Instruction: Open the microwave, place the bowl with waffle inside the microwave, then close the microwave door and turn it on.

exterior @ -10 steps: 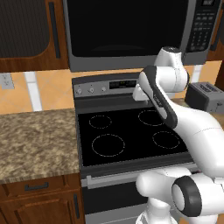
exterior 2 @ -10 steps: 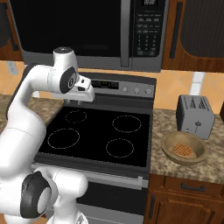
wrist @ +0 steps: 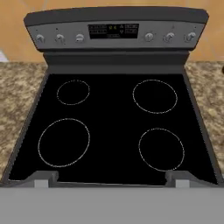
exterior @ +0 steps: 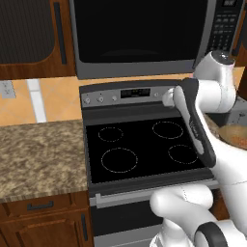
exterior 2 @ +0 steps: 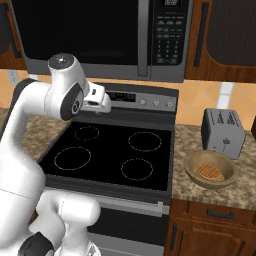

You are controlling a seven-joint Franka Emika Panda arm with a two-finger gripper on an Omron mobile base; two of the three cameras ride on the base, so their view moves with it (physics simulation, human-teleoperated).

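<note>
Nothing of the task was done yet: microwave shut, bowl waiting on the counter.

The gripper (wrist: 112, 178) hung above the stove (wrist: 113, 122), its fingers (wrist: 43, 177) spread wide apart with nothing between them. The microwave door (exterior 2: 80, 35) sat closed above, handle (exterior 2: 143, 37) on its right edge; the bowl (exterior 2: 210, 170) with the waffle (exterior 2: 210, 172) rested right of the stove, just beside the toaster (exterior 2: 223, 132). A high reach risked the tips glancing off the slim handle, and a careless swing toward the bowl might have clipped the toaster.
</note>
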